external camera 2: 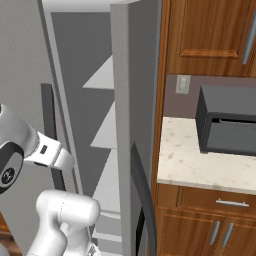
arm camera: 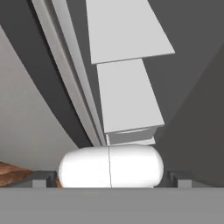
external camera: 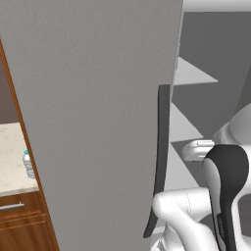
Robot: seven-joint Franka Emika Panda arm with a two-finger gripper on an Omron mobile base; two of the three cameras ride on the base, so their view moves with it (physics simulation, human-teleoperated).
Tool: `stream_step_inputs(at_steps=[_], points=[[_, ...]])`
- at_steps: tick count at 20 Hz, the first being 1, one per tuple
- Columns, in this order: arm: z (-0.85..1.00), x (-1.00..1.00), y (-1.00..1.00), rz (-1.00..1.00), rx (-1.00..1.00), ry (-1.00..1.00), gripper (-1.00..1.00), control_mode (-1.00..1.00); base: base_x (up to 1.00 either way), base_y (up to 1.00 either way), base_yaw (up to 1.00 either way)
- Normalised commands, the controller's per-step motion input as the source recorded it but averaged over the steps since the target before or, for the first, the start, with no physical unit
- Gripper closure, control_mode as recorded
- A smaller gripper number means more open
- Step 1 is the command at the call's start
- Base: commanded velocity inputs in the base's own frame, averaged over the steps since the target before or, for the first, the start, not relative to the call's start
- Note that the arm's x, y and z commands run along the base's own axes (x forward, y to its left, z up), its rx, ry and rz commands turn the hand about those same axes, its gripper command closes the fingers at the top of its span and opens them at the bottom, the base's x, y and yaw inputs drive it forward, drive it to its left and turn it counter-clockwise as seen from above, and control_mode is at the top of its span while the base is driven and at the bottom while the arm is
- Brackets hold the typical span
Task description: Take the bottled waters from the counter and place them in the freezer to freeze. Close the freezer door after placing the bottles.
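Room: simulated kitchen with brown wooden cabinets and a tall grey side-by-side refrigerator standing between two runs of desk.
Desk, left run: beige speckled stone slab [external camera: 11, 157] at the left edge of the left base view, over a brown drawer with a metal handle.
Desk, right run: slab of the same stone [external camera 2: 200, 160] in the right base view, over brown cabinets with metal handles; a wall outlet [external camera 2: 183, 84] sits on the backsplash above it.
Microwave: dark grey box [external camera 2: 227, 120] standing on the right run, against the wall, under a wooden upper cabinet.
Bottled water: one clear bottle with a teal-blue cap [external camera: 28, 164] stands upright on the left run, at the slab's right end, just beside the wooden side panel next to the shut door. A second bottle cannot be made out.
Left door: plain grey panel [external camera: 98, 112], shut, covering most of the left base view; its long dark vertical bar handle [external camera: 161, 152] runs along the right edge.
Freezer: compartment [external camera 2: 107, 125] stands open between the two grey doors; dark grey walls with pale grey-white shelves stepped one above the other.
Freezer contents: the shelves [arm camera: 124, 94] visible in the hand view carry no bottle.
Arm: white links with dark joints rise at the lower right of the left base view and the lower left of the right base view, in front of the open compartment.
Tool: finger tips [arm camera: 177, 178] stand at the two far sides of the hand view's lower edge, fully spread, with nothing between them; the camera looks into the freezer.
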Motion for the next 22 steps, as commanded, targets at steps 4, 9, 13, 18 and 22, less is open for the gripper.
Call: stream_step_inputs(at_steps=[4,9,13,18,22], points=[[0.00,0.00,0.00,0.00,0.00,0.00,-1.00,1.00,-0.45,0.04,0.00],[0.00,0.00,0.00,0.00,0.00,0.00,-1.00,1.00,-0.55,0.30,0.03],[0.00,0.00,0.00,0.00,0.00,0.00,-1.00,1.00,-0.34,0.69,0.04],[0.00,0.00,0.00,0.00,0.00,0.00,-1.00,1.00,-0.12,0.95,0.06],[0.00,0.00,0.00,0.00,0.00,0.00,-1.00,1.00,0.00,1.00,0.03]])
